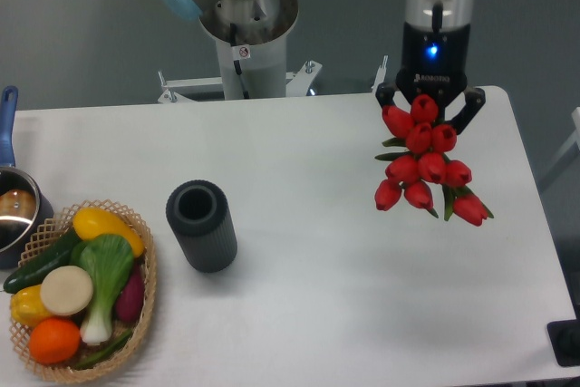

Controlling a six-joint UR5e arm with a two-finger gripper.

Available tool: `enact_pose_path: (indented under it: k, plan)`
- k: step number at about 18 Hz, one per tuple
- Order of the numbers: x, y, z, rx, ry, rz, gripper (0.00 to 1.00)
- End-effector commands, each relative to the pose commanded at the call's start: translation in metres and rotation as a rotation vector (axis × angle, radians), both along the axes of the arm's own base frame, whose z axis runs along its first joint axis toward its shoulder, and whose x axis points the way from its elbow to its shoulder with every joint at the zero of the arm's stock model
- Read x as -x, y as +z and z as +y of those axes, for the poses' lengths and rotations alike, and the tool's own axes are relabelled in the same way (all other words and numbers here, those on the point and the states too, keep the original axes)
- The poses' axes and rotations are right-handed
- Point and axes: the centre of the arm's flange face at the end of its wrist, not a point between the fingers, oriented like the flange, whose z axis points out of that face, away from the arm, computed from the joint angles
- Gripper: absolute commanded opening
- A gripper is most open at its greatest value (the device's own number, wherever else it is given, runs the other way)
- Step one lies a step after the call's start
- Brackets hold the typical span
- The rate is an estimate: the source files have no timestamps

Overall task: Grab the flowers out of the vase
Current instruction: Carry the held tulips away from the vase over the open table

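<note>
The flowers (424, 166), a bunch of red tulip buds with green leaves, hang over the right side of the table, held from above. My gripper (431, 108) is shut on the flowers, its black fingers either side of the top of the bunch; the stems are hidden. The vase (202, 225), a short dark grey ribbed cylinder with an empty round mouth, stands upright at the table's left-centre, well left of the gripper.
A wicker basket (140, 301) with vegetables and fruit sits at the front left. A steel pot with a blue handle (9, 197) is at the left edge. The arm's base (246, 33) stands behind the table. A black object (566, 342) is at the bottom right.
</note>
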Motion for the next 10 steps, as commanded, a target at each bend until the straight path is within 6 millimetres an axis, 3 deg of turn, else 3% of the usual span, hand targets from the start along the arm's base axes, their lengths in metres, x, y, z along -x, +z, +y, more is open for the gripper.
enact_pose_path:
  k: [3, 5, 10]
  plan:
    - [0.005, -0.012, -0.003, 0.047, -0.01, -0.012, 0.0]
    - [0.015, -0.034, -0.006, 0.134, -0.004, -0.026, 0.0]
    - [0.029, -0.09, 0.018, 0.259, -0.047, -0.065, 0.0]
